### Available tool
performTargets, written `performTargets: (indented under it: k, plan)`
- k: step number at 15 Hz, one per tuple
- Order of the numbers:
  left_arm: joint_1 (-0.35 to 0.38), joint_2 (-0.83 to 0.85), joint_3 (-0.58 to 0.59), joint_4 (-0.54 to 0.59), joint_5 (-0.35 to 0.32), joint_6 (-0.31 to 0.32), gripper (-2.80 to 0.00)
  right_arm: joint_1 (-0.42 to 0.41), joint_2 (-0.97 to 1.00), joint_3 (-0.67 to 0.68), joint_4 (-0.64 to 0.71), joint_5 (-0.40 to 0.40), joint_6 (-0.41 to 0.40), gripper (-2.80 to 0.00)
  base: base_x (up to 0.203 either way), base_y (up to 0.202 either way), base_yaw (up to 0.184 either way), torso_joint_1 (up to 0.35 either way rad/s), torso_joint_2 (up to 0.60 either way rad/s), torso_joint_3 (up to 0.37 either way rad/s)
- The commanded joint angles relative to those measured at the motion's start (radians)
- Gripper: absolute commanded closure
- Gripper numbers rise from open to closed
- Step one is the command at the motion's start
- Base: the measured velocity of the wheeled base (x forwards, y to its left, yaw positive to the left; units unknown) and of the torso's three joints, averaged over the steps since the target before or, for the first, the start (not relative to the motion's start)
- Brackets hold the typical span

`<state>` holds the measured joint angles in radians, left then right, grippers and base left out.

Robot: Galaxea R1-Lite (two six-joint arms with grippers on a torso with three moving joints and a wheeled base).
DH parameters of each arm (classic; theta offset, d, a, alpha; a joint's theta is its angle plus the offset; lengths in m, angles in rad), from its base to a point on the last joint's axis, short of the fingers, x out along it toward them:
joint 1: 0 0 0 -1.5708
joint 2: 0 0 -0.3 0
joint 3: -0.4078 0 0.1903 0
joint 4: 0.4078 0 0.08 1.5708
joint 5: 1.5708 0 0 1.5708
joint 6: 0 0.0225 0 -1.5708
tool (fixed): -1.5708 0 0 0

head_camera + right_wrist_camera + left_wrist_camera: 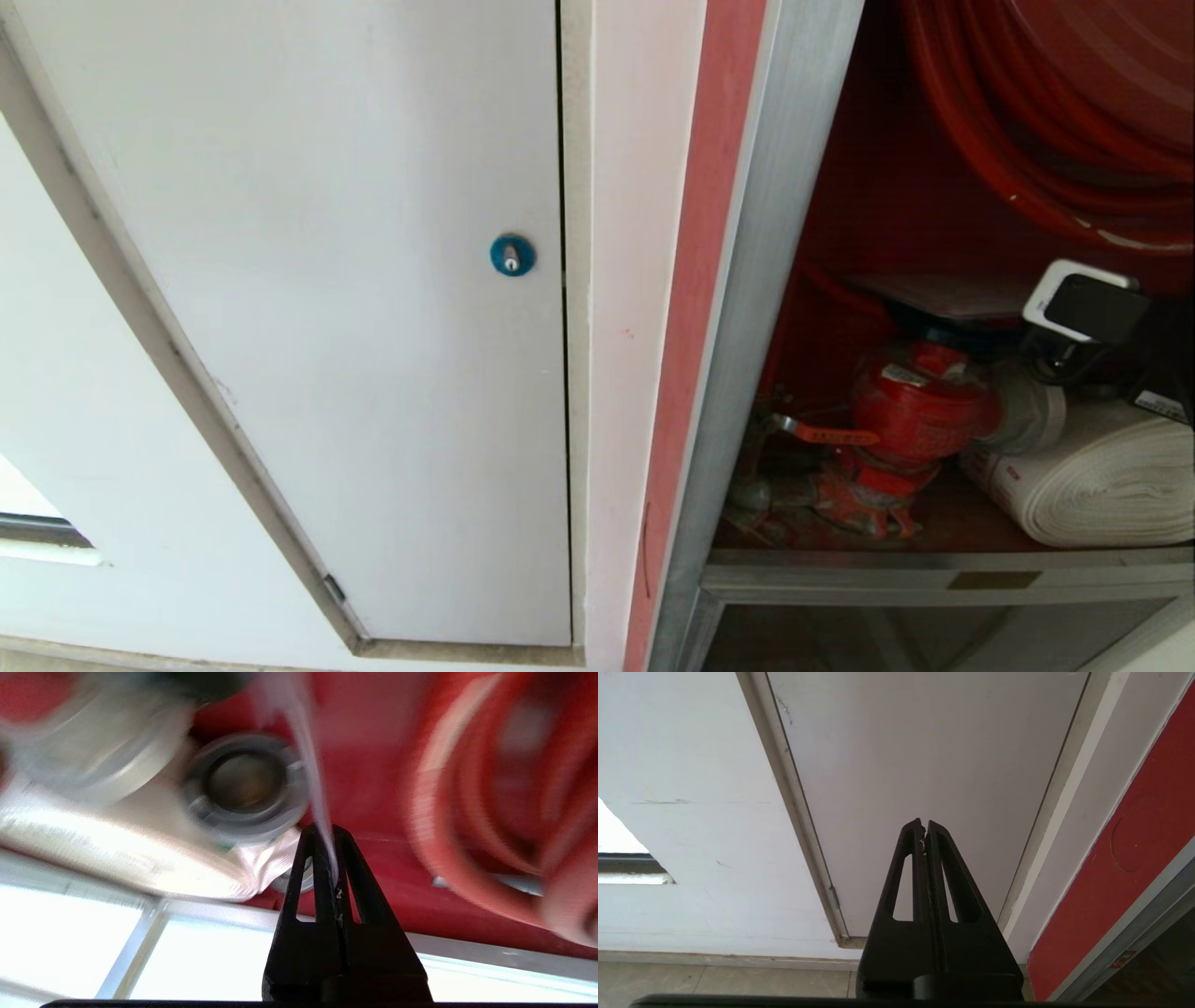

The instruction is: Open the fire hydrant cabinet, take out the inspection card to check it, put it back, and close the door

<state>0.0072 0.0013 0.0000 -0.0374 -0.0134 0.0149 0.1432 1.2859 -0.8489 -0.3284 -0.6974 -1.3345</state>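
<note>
Red-lined cabinet (896, 205) stands open; right end effector (329, 835) pinches the card (303, 742) edge-on, left end effector (923, 828) clenched empty.

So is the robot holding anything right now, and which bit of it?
Yes. The right end effector pinches the thin pale inspection card by one edge, inside the fire hydrant cabinet. The left end effector is shut on nothing.

Head view: looks down, close, white panel (308, 308) at left, fire hydrant cabinet (934, 392) at right. Left wrist: nearer, same white panel. Right wrist: inside cabinet, very close.
</note>
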Motion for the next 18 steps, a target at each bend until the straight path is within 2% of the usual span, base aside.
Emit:
performTargets:
  k: [1,6,18]
  plan:
    - [0.0,0.0,0.014,-0.001,0.001,0.0,0.0,0.016,0.022,-0.009,-0.035,-0.002,-0.009,0.0,0.0,0.0,0.0,0.0,0.0,0.0]
    - [0.0,0.0,0.014,-0.001,0.001,0.0,0.0,0.073,0.019,-0.001,-0.052,-0.007,-0.014,0.0,0.0,0.0,0.0,0.0,0.0,0.0]
    - [0.0,0.0,0.014,-0.001,0.001,0.0,0.0,0.081,-0.02,0.04,-0.048,-0.011,-0.014,0.0,0.0,0.0,0.0,0.0,0.0,0.0]
